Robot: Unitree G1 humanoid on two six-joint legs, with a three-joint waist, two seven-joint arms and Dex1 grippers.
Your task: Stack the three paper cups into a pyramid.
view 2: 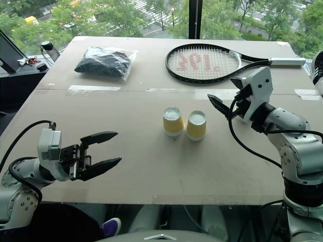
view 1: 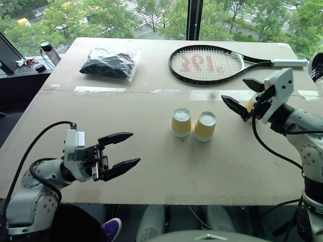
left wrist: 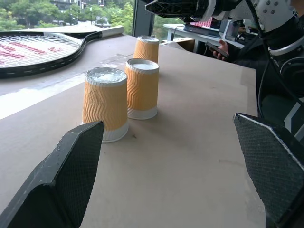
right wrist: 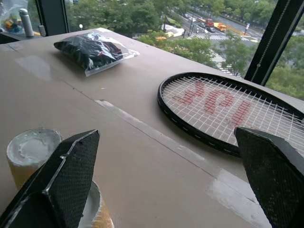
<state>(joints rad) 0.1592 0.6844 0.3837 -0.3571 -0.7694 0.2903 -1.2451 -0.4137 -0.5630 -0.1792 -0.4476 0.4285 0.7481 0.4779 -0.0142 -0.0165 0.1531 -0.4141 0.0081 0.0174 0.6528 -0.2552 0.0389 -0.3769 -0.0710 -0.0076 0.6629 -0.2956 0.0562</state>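
Two upside-down cups (view 1: 181, 122) (view 1: 205, 126) stand touching on the table (view 1: 151, 171); a third (left wrist: 146, 48) sits apart. Both grippers (view 1: 120, 149) (view 1: 243, 97) hover, jaws wide and empty.

Upper-floor room: table (view 1: 151, 166), treetop windows (view 1: 126, 15)

Tennis racket (view 1: 212, 64) far right (red-lettered strings); black bagged bundle (view 1: 110, 64) far left.

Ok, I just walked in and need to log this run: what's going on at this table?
A two-armed robot is stacking small yellow-orange ribbed paper cups into a pyramid; nothing is stacked yet. One cup and a second cup stand upside down, side by side, on the brown table. The third cup stands apart near the black tennis racket, close by the open right gripper. The open left gripper hovers empty.
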